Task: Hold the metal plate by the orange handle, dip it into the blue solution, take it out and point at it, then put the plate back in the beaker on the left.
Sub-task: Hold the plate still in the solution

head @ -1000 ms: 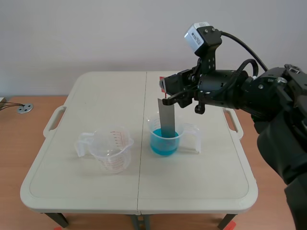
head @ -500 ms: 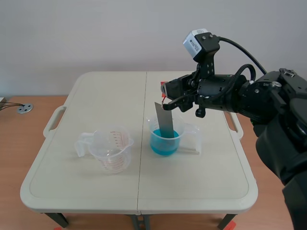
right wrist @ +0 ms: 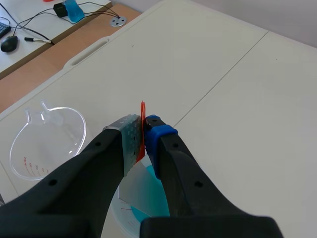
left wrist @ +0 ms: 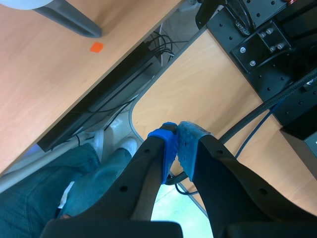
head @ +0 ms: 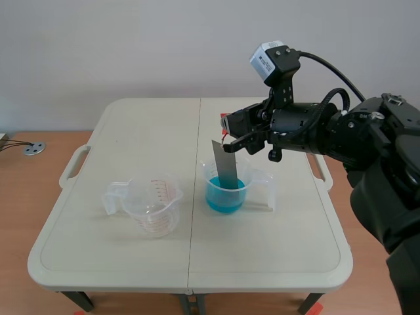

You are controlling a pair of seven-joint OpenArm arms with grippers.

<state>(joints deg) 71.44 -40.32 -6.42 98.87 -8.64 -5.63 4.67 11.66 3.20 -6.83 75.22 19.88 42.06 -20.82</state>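
Two clear beakers are noted on the surface (head: 118,131): empty beaker (head: 154,205) at left, beaker of blue solution (head: 226,197) right of it. Metal plate (head: 227,165) is stood tilted in the solution, held from above by the right arm (head: 308,128). Orange handle (right wrist: 142,119) is shown pinched between the right jaws by the right wrist view. Left jaws, seen only from the left wrist, are closed on nothing above the floor (left wrist: 49,74).

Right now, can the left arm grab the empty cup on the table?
Probably not yet. The left pincer is shut and faces the floor, not the table where the empty cup stands.
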